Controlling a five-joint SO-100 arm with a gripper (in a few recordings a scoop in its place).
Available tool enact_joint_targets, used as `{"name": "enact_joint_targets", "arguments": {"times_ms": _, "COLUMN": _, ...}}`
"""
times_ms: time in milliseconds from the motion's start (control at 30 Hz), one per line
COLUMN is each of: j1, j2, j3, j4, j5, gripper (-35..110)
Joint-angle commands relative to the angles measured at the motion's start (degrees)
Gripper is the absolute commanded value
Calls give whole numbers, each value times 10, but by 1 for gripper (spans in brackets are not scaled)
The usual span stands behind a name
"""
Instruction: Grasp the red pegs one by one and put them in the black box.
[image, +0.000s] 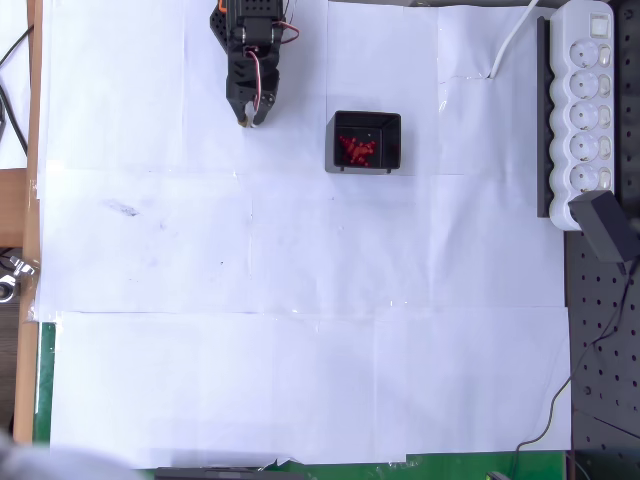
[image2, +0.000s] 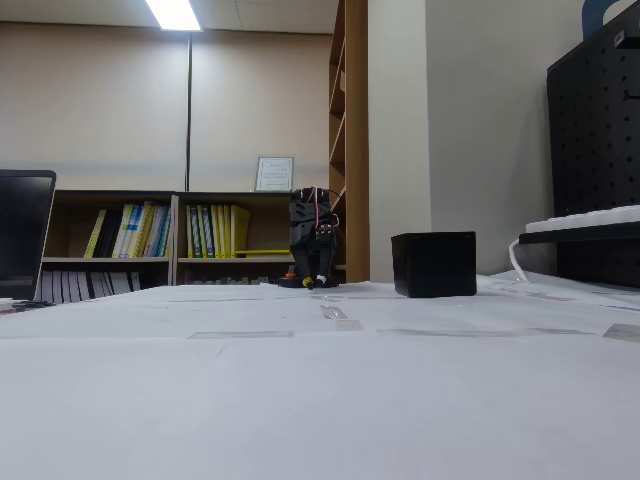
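The black box (image: 365, 142) stands on the white paper toward the top middle of the overhead view, with a cluster of red pegs (image: 357, 149) lying inside it. From the low fixed view the black box (image2: 434, 263) appears as a dark cube and its inside is hidden. My gripper (image: 252, 117) hangs to the left of the box, apart from it, pointing down at the paper with its fingers together and nothing between them. In the fixed view the gripper (image2: 312, 282) sits low over the table, left of the box.
A white power strip (image: 589, 100) on a black rail lies along the right edge, with a black plug (image: 608, 225) and cables beside it. White paper sheets (image: 300, 300) cover the table. A pegboard (image2: 595, 130) rises at the right.
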Motion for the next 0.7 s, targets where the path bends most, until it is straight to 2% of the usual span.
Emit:
{"name": "enact_joint_targets", "arguments": {"times_ms": 0, "j1": 4, "j2": -25, "j3": -6, "j4": 41, "j5": -3, "gripper": 0}}
{"name": "enact_joint_targets", "arguments": {"times_ms": 667, "j1": 13, "j2": -28, "j3": -6, "j4": 64, "j5": 7, "gripper": 0}}
